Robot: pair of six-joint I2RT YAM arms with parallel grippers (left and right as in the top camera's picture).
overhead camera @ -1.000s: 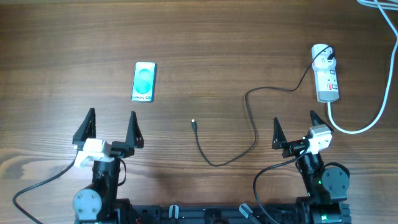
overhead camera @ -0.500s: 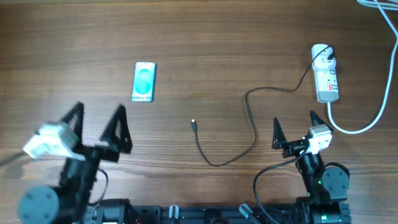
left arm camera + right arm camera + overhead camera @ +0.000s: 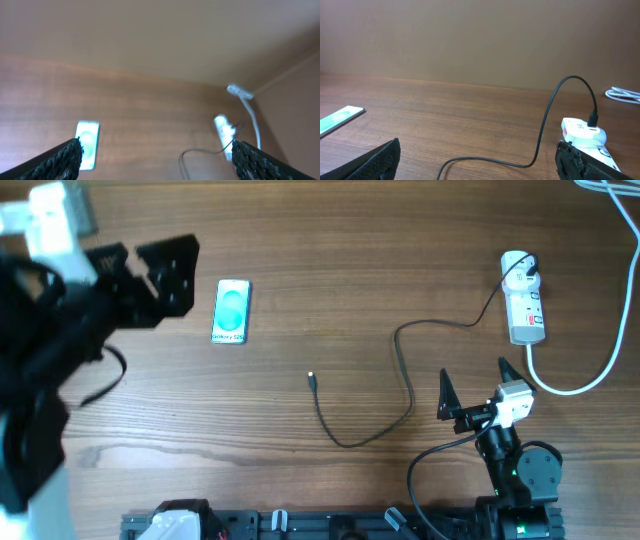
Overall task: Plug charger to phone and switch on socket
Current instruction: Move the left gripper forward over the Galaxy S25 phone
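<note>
The table [image 3: 300,240] is broad and mostly bare, so the trouble I expect comes from the arms rather than from crowding. The left arm is lifted high over the far-left corner, and its hand [image 3: 148,272], released with jaws spread wide and empty, hangs just left of the phone [image 3: 231,310]. A careless descent could knock the phone askew. The right hand [image 3: 473,372] is equally spread and empty, low by the near edge toward the right.

The socket [image 3: 523,305] lies close to the right edge in the far half. Its thick white cord [image 3: 590,380] curls toward the near edge and then runs off by the far-right corner. Reaching for the switch could snag that cord and drag the light strip. I cannot tell how the switch is set.

The charger [image 3: 405,380] is already plugged into the socket's far end. It trails toward the middle and loops back near the near edge. A sweeping hand could catch that slack, pulling the plug out or flicking the tip away.

The phone lies flat and loose, so it would likely slide when pushed unless braced.

The connector [image 3: 311,378], near the table's middle, is tiny and flat on the wood. A pinch may miss it or take it crooked.

For room, the middle and far-middle are open. The phone is well apart from every edge. Beside the socket, space is tight between the right edge and the cord.
</note>
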